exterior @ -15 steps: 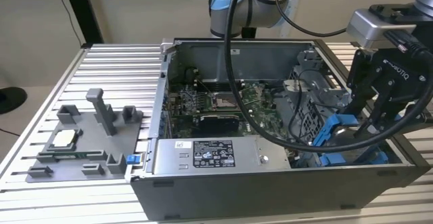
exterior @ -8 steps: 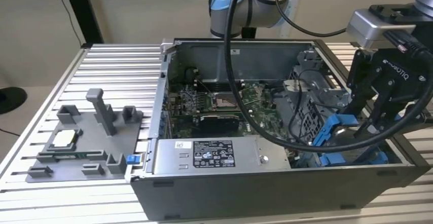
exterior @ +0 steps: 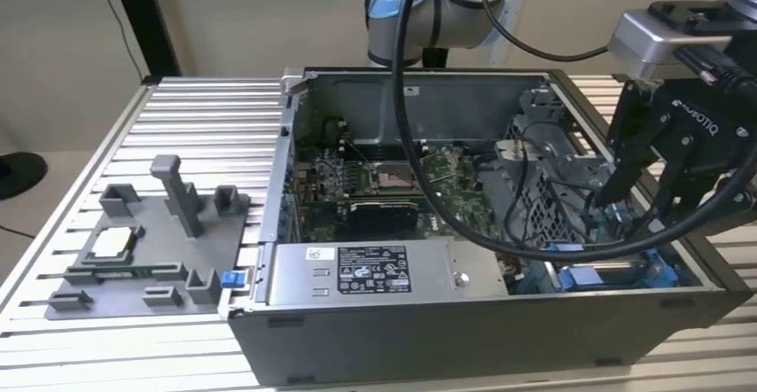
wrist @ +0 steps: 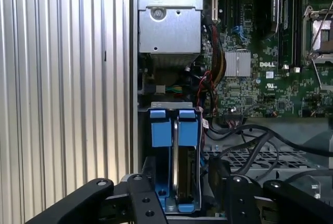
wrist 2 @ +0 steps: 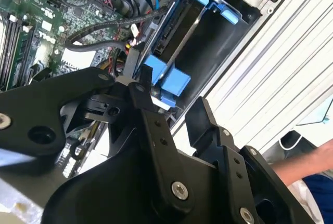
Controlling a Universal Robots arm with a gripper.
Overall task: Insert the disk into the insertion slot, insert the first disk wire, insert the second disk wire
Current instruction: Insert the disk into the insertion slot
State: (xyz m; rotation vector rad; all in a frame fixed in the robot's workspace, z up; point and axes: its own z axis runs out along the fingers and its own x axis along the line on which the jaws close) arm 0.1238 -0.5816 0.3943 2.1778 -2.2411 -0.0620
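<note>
Edgewise, disk (wrist: 177,172) lengthwise in insertion slot (wrist: 170,105)

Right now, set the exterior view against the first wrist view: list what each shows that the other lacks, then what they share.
Exterior view's extras: the grey fixture tray on the ribbed table at the exterior view's left, and the arm's blue joint behind the computer case. First wrist view's extras: the red and black wire bundle beside the motherboard, and two tabs of the blue carrier frame seen end-on. Shared: the motherboard, the silver box, the blue carrier frame and the open claw near it.
</note>
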